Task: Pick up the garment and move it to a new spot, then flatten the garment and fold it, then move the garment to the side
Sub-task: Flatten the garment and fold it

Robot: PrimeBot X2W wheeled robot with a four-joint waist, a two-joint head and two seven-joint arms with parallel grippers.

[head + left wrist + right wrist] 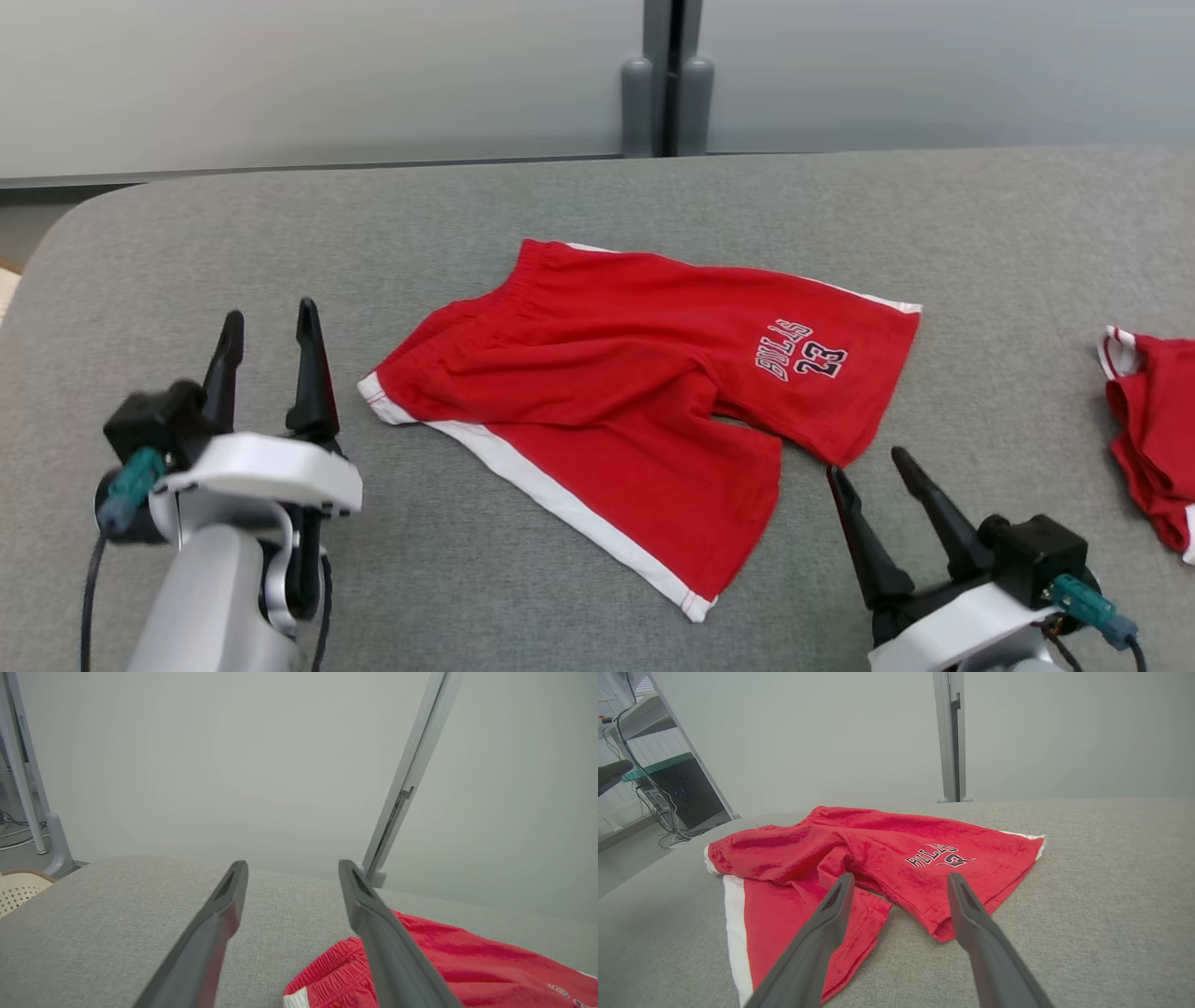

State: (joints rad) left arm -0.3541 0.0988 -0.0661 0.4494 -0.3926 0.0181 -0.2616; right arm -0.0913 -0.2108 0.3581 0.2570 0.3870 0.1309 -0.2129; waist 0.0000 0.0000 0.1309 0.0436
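1. The left tool (269, 313) has its two fingers parted and holds nothing. It is over the grey worktop (280, 233), clear of any cloth.
2. The right tool (864, 461) is also spread and empty, its tips just beside a leg hem.
3. The red shorts (607, 373) lie spread mid-worktop, at 3 o'clock from the left tool and 10 o'clock from the right. The waistband points toward 10 o'clock, the legs toward 4.
4. A second red garment (1153, 439) lies bunched at 3 o'clock, well apart from the shorts.
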